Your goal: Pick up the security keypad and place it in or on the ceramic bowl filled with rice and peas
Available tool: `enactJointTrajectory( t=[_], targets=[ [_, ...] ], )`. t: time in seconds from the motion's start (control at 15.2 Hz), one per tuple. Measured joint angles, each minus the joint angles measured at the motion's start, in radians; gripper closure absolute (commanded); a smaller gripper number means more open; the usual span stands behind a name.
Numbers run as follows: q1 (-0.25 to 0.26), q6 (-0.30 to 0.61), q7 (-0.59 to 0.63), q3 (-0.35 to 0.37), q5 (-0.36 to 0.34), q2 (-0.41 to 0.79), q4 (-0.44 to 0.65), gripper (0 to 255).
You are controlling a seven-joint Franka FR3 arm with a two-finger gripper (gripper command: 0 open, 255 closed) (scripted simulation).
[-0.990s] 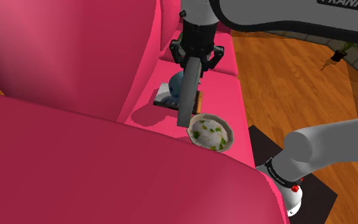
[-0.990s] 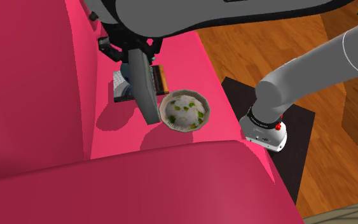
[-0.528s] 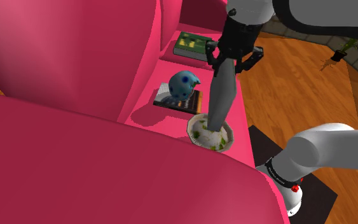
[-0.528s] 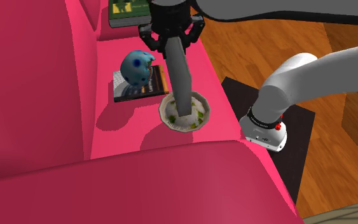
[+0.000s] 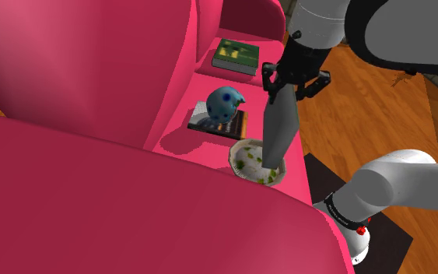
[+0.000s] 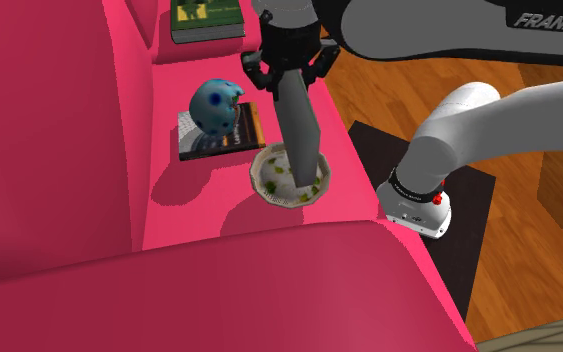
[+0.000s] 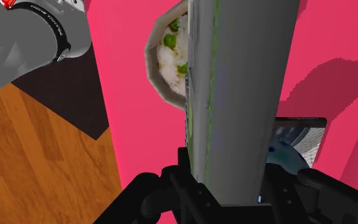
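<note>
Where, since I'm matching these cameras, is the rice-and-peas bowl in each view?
Shoulder view: bowl lower middle, at the pink seat's edge.
Second exterior view: bowl near the centre, on the seat.
Wrist view: bowl beside the keypad's far end.
Shared landmark: the grey keypad, lower end over the bowl.

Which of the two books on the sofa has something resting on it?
The dark book beside the bowl, under the blue spotted ball; the green book lies bare.
</note>
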Motion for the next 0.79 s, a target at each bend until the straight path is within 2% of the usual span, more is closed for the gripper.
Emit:
enactJointTrajectory(
  t=[0.79],
  targets=[
    [0.031,0.135,0.015,0.043,0.047,-0.041,-0.175,255]
  ],
)
